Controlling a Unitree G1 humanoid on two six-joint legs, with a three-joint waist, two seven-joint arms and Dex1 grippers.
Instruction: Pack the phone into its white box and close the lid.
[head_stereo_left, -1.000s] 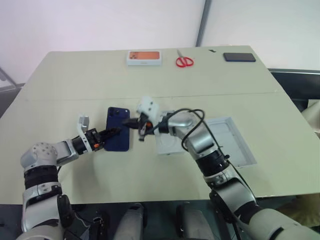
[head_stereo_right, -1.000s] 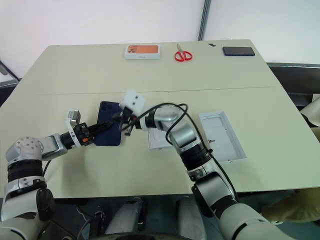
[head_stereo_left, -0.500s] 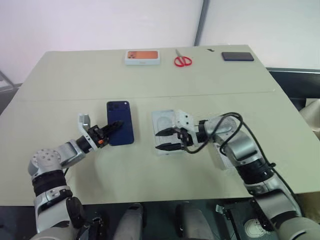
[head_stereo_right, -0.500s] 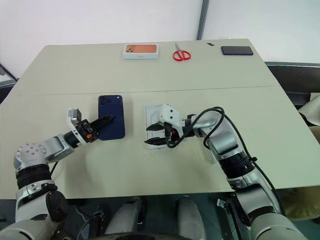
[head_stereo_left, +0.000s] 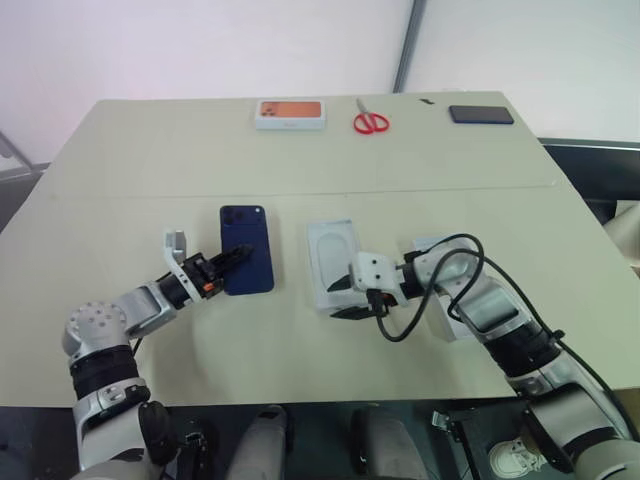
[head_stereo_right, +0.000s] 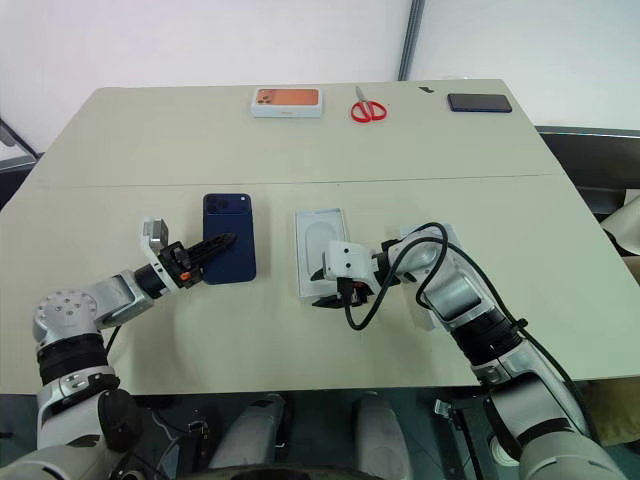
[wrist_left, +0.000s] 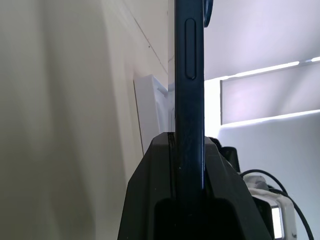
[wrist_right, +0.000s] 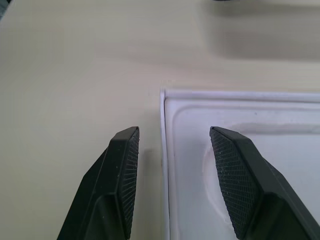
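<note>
Left wrist view: left end effector (head_stereo_left: 222, 266) clamped on the phone's (head_stereo_left: 247, 262) thin edge, held above the counter (head_stereo_left: 150, 160), just left of the white box (head_stereo_left: 333, 265). Looks stiff, slick, fragile, so grip edges, not faces. Right end effector (wrist_right: 175, 175) apart, straddling the box wall, probably light and crushable.

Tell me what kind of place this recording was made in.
Probably a lab or office test room: a plain beige table against bare white walls, laid out with props such as red scissors, an orange-pictured box and a black phone.
</note>
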